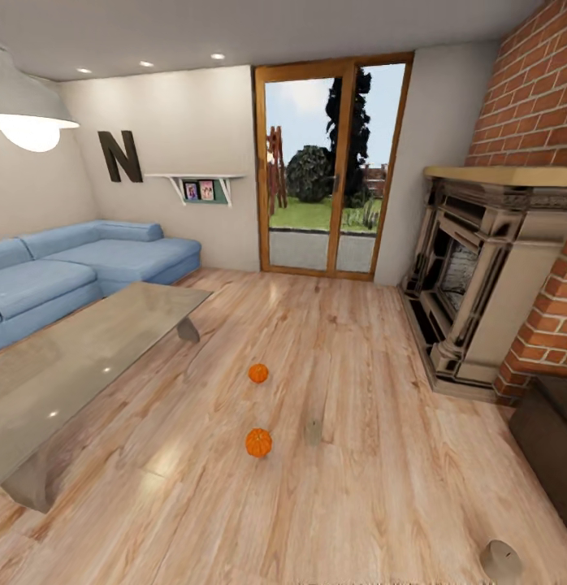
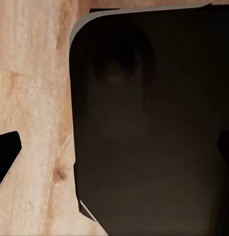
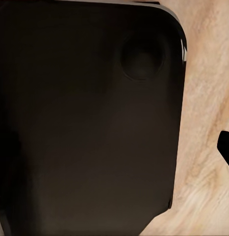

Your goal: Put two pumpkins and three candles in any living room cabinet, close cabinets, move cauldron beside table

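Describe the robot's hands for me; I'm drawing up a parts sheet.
The left hand has two plain black fingertips with flat, angular, slanted ends. No markings or cables are visible on them. The right hand's one visible fingertip is the same plain black with an angular point.

We see a light plank floor (image 1: 381,487), a blue corner sofa (image 1: 80,264) by the left wall, a glass door (image 1: 332,166) onto a garden, a brick fireplace (image 1: 486,276), and a lit white lamp (image 1: 28,110).
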You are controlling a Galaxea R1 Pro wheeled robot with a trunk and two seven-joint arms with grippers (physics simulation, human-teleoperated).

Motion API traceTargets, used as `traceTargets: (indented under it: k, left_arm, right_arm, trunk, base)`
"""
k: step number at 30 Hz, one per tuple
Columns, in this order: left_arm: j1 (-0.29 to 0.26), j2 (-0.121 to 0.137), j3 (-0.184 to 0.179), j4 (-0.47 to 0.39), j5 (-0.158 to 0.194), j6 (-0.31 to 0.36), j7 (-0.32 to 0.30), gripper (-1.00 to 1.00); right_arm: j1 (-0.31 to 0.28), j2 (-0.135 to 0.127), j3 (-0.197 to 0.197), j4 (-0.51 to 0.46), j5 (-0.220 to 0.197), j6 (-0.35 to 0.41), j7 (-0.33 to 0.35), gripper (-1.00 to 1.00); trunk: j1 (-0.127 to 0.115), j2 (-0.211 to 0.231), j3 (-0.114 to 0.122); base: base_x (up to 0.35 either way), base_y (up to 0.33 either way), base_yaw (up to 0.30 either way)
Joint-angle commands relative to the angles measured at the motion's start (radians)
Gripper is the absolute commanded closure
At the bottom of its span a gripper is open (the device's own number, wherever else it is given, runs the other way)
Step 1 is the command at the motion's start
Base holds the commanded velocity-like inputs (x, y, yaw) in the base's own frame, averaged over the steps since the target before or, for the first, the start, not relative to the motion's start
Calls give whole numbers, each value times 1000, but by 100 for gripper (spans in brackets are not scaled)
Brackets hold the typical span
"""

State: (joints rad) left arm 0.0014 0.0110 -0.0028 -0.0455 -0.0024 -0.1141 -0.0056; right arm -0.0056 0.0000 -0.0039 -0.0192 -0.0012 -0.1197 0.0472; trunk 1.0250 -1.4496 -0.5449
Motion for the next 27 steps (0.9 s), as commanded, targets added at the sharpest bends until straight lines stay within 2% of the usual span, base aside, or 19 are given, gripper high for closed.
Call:
traceTargets:
  k: [1,27]
  left_arm:
    - [0,0,0,0,0,-3,-1,-100]
    - [0,0,0,0,-1,-3,-1,-100]
  right_arm:
    - [-1,0,-1,1,0,-3,2,-100]
    - [-1,0,-1,1,0,-3,3,-100]
  trunk:
    - [0,0,-1]
    - [0,0,-19]
  base:
    - [0,0,-272]
    - [0,0,-271]
